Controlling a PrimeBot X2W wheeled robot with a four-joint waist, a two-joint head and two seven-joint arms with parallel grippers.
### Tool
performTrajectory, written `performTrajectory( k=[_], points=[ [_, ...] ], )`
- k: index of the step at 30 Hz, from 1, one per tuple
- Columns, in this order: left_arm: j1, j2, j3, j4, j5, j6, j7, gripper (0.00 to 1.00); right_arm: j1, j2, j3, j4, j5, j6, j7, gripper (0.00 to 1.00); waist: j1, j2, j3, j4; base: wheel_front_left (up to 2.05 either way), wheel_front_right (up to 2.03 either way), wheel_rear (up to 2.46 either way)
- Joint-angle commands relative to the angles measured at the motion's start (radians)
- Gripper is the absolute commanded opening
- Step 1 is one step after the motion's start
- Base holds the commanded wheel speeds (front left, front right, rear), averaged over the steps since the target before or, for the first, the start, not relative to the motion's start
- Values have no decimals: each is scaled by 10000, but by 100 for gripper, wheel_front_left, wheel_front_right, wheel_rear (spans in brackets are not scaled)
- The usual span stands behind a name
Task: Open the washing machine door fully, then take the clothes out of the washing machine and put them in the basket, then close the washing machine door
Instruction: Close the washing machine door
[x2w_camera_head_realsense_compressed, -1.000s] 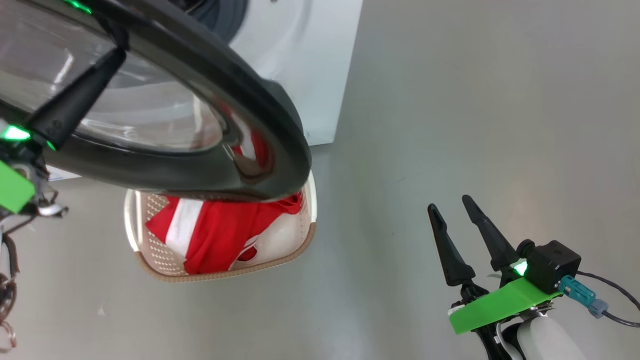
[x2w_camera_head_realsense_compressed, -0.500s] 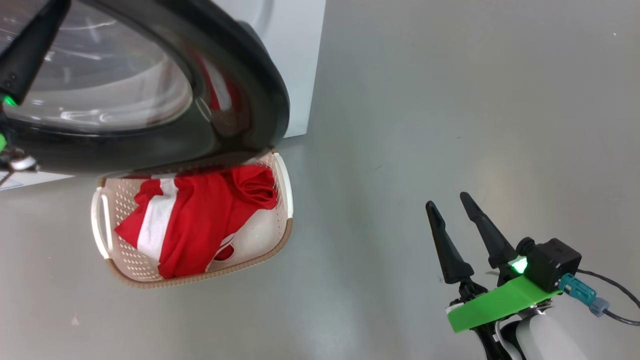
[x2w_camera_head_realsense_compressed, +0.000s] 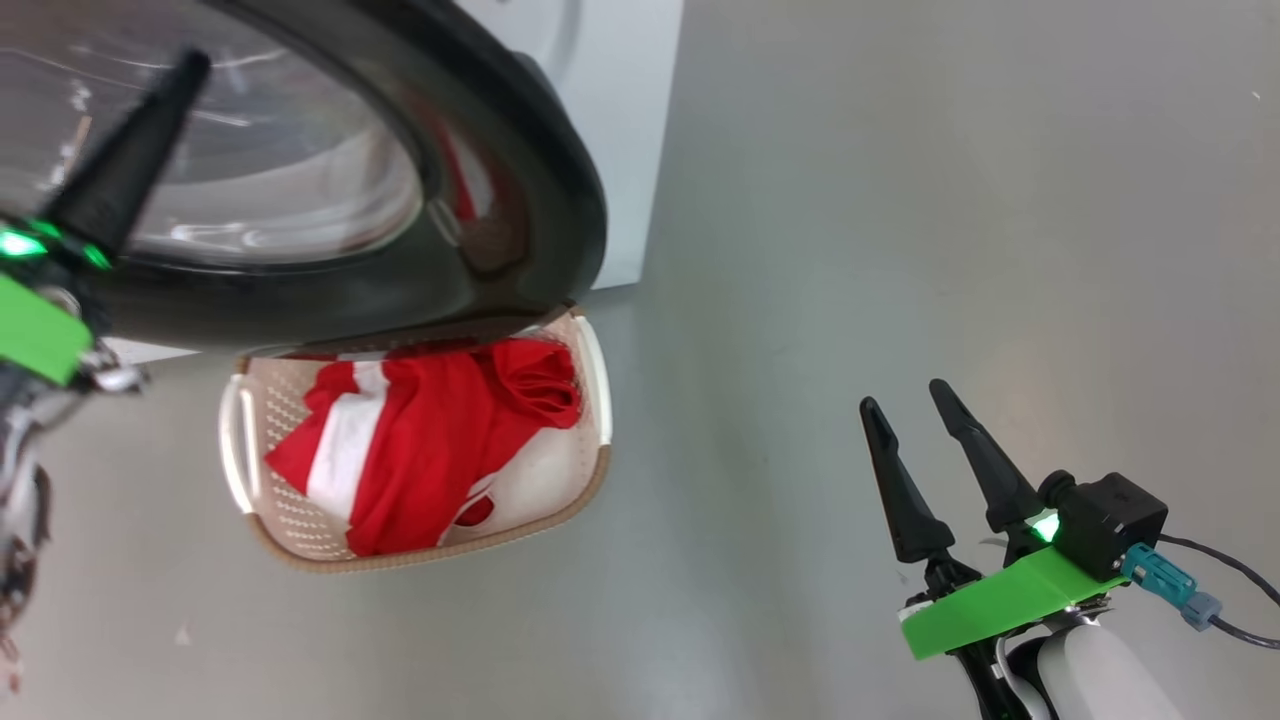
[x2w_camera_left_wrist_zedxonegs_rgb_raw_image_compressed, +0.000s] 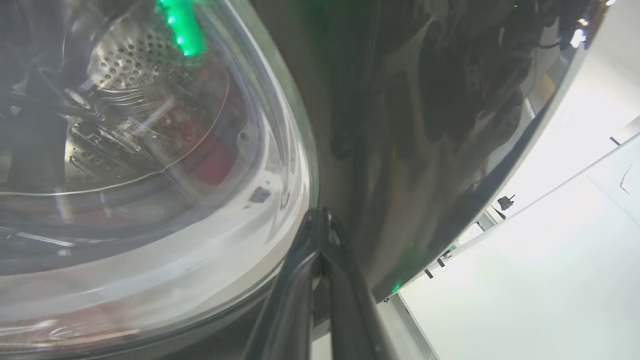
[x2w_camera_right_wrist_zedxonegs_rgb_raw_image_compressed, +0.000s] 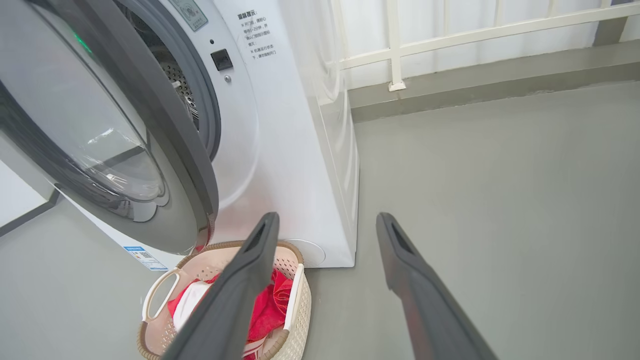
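Head view: we see the round black-rimmed glass washing machine door (x2w_camera_head_realsense_compressed: 520, 170) ajar above the cream perforated plastic basket (x2w_camera_head_realsense_compressed: 285, 500) holding red white-striped clothes (x2w_camera_head_realsense_compressed: 440, 440); our right gripper (x2w_camera_head_realsense_compressed: 905, 395) gapes empty. Left wrist: our left gripper (x2w_camera_left_wrist_zedxonegs_rgb_raw_image_compressed: 320, 220) is pinched together against the door rim. Right wrist: the white washing machine (x2w_camera_right_wrist_zedxonegs_rgb_raw_image_compressed: 290, 150) stands behind the basket.

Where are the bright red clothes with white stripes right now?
The red clothes lie left of centre in the head view, inside the cream perforated plastic basket on the grey floor, under the open black-rimmed round door.
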Motion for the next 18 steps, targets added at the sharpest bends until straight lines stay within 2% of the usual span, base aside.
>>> performTrajectory(
  k=[1,10,11,14,17,18],
  points=[
    [305,531,256,-381,-212,-67,-220,0,-19,7,148,-166,-201,62,-65,100,-1,-1,-258,325,0,0,0],
    [1831,377,-87,-631,-359,-67,-1294,2,230,7,26,0,-633,62,-65,100,-1,-1,-851,989,0,0,0],
    [2042,349,-91,-604,-412,-67,-1429,13,266,7,8,23,-675,62,-65,100,-1,-1,-936,1056,0,0,0],
    [2656,257,-72,-626,-534,-67,-1846,35,404,7,-44,67,-791,62,-65,100,-1,-1,-1170,1246,0,0,0],
    [3220,195,-103,-680,-547,-67,-2199,47,586,7,-145,98,-850,62,-65,100,-1,-1,-1382,1432,0,0,0],
    [3401,184,-138,-691,-521,-67,-2312,56,639,7,-175,107,-869,62,-65,100,-1,-1,-1438,1492,0,0,0]
  ],
)
